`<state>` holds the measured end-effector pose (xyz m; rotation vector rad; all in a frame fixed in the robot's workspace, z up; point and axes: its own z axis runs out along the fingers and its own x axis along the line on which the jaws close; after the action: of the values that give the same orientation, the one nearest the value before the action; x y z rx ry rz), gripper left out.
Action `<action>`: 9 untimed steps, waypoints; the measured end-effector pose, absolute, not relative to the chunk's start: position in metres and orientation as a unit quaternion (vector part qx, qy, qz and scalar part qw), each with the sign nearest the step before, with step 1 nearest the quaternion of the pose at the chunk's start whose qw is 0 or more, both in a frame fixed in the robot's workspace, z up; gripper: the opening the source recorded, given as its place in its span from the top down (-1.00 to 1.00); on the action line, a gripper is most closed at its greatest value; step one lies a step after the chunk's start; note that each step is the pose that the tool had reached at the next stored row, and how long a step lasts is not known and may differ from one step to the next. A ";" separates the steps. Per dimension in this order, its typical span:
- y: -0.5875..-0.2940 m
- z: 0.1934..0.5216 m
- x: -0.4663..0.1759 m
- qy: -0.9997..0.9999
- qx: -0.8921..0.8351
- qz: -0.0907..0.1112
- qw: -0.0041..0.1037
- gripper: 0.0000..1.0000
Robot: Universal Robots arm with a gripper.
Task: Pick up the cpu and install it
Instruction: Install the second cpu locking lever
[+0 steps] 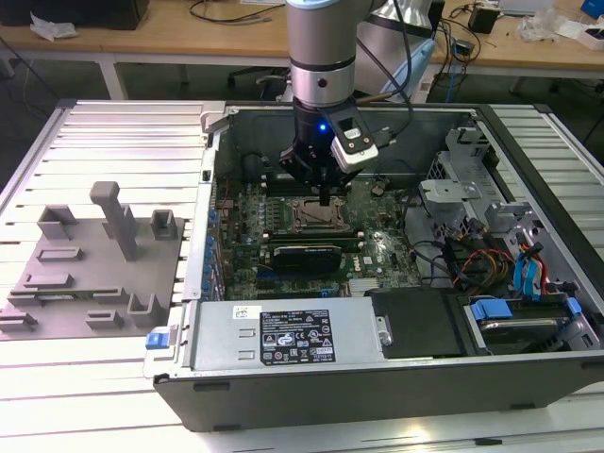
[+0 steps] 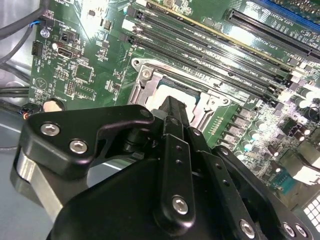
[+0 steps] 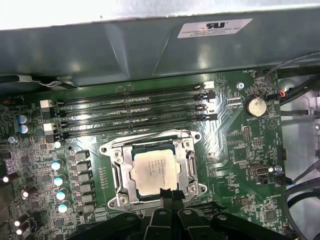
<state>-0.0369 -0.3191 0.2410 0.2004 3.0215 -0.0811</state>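
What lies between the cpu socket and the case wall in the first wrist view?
Four parallel memory slots on the green board, between the socket holding the cpu and the case wall.

Labels present on power supply (image 1: 293, 337); print unreadable.

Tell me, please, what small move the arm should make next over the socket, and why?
Probably a small, straight lift of the claw. In the first wrist view the cpu lies flat and square inside the socket frame, with the claw tip at one edge of it; a sideways move might drag the chip askew.
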 end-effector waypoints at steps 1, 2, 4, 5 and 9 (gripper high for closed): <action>-0.319 0.241 -0.037 0.996 0.066 -0.027 0.056 0.79; -0.319 0.241 -0.037 0.996 0.066 -0.027 0.056 0.79; -0.319 0.242 -0.037 0.996 0.066 -0.027 0.056 0.79; -0.319 0.243 -0.037 0.996 0.066 -0.027 0.056 0.79; -0.325 0.243 -0.037 0.996 0.066 -0.027 0.056 0.79</action>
<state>-0.0369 -0.3250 0.2429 0.2005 3.0215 -0.0804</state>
